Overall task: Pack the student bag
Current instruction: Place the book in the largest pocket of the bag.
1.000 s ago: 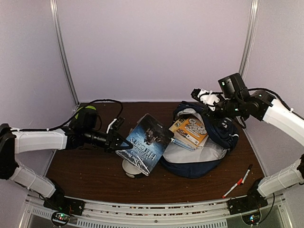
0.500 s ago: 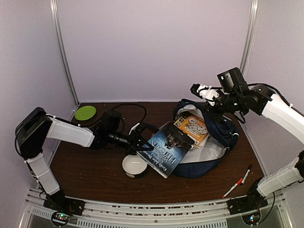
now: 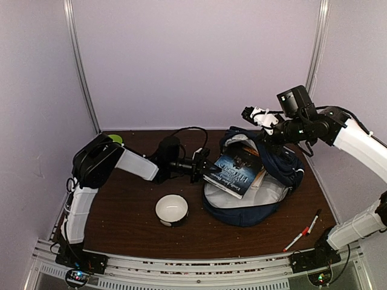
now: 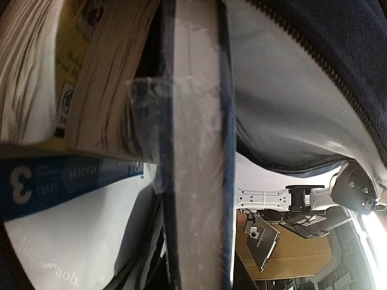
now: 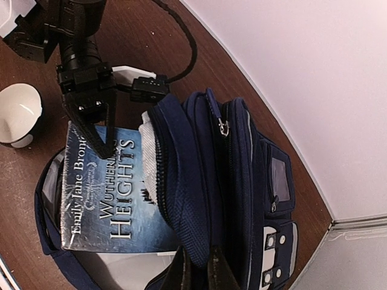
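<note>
Two grippers were pictured at work on the student bag (image 3: 284, 169), which was laid open on the right half of the surface (image 3: 121, 229), toward its far edge. The left gripper (image 3: 202, 170) was clamped on the edge of a paperback, "Wuthering Heights" (image 3: 234, 174). It was held cover-up and partly inside the bag's mouth, above the pale lining. A yellow book (image 4: 78, 48) and a blue one (image 4: 60, 181) were seen stacked just beside it in the left wrist view. The right gripper (image 5: 199, 272) was closed tight on a fold of the bag's upper flap, by which the opening was held up.

The insertion was judged to be partly done. For a clean finish, the paperback would best be pushed in level along the stack and kept under the raised flap. Its leading corner would need to be steered clear of the zipper rim, where a snag could be expected. The flap would best be held high, and the paperback let go only once it was resting well inside. A white bowl (image 3: 172, 209) and two pens (image 3: 305, 229) were left outside, nearer the front edge.
</note>
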`<state>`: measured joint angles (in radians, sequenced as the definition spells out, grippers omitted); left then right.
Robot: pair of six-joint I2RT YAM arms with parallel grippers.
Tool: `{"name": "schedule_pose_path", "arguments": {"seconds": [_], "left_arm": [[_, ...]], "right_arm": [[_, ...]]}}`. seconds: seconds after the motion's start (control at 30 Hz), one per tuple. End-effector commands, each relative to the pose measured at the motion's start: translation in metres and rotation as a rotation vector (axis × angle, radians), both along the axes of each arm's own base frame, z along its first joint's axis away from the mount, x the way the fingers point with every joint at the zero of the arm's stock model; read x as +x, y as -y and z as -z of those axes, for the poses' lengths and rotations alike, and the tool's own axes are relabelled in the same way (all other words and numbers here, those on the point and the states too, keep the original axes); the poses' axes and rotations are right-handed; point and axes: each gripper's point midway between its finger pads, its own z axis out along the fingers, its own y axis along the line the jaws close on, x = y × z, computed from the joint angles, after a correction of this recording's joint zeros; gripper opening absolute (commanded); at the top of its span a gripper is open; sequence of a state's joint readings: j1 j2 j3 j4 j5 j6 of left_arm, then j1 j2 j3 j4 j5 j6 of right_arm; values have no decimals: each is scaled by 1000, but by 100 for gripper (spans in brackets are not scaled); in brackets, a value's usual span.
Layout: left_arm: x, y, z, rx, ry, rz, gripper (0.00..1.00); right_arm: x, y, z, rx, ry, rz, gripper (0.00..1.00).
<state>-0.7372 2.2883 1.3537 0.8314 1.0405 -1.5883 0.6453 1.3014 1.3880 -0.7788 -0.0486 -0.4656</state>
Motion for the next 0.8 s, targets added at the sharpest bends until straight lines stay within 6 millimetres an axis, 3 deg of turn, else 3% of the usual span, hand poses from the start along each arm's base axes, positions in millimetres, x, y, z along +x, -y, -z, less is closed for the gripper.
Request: {"name": "schedule_pose_path", "arguments": {"seconds": [0.0,0.2,0.37,0.53,0.77], "left_arm": [[10,18,-43,-74,163,19,0],[29,46,-29,49,236,32,0],[55,51,-8,132,226,-59,2],[72,52,12,168,197,-125,20],[66,41,1,196,212,-145,47]], "right_arm": [[-10,-19,-45,129,98,-91,0],[-27,-33,-37,121,62,-180,0],[-41,-37,-29,107,33,-231,0],[-58,-31,-15,61,0,-268,0],[-68,-17,23,-12,-55,-261,0]]}}
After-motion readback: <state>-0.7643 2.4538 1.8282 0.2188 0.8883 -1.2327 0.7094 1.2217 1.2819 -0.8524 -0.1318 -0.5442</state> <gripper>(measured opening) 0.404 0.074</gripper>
